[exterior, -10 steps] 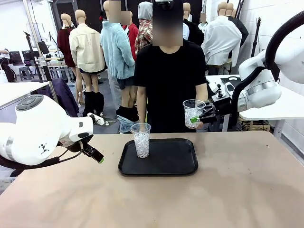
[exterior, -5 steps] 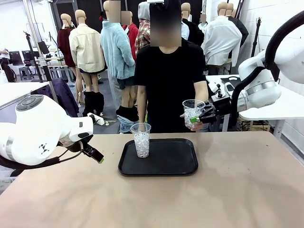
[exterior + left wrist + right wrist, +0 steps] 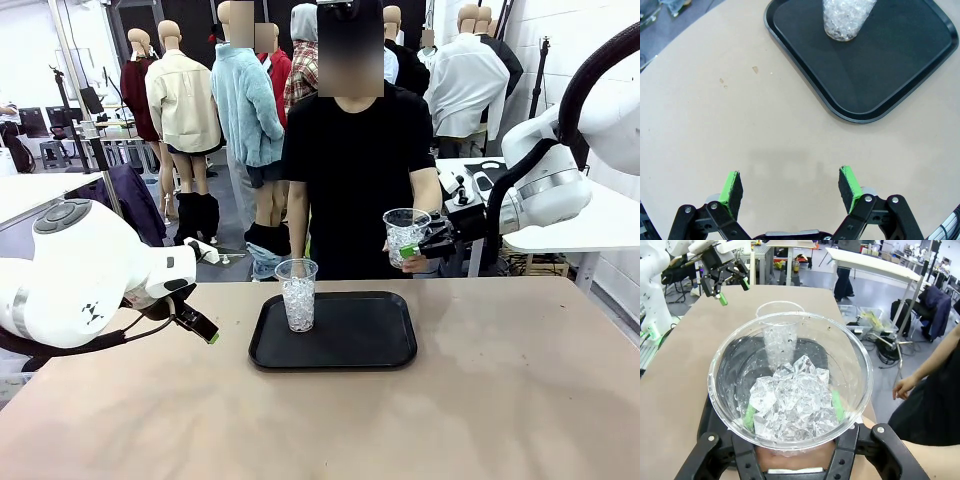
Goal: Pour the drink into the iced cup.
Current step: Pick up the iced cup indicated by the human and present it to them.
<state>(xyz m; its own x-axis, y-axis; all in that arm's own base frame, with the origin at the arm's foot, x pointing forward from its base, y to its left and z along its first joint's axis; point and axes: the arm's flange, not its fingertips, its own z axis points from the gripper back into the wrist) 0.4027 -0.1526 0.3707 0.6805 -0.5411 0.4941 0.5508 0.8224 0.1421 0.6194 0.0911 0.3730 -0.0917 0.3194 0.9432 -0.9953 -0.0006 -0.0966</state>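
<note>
A clear plastic cup of ice (image 3: pixel 297 295) stands upright on the left part of the black tray (image 3: pixel 340 345). A second iced cup (image 3: pixel 404 235) hangs over the table's far edge, with my right gripper (image 3: pixel 412 250) shut on its lower part. The person's hand (image 3: pixel 414 263) is right under it. In the right wrist view, green pads press this cup (image 3: pixel 790 385) from both sides of my right gripper (image 3: pixel 793 410), and the tray's cup (image 3: pixel 780 335) stands beyond. My left gripper (image 3: pixel 205 330) (image 3: pixel 790 187) hovers open and empty left of the tray (image 3: pixel 890 65). The drink is out of view.
The person stands at the far side behind the tray, other hand (image 3: pixel 902 386) hanging down. The tan tabletop (image 3: pixel 480 400) is bare in front and to the right. My left gripper (image 3: pixel 725 277) shows farther off in the right wrist view.
The held cup has drifted very slightly left with the person's hand staying under it. My left arm has not moved.
</note>
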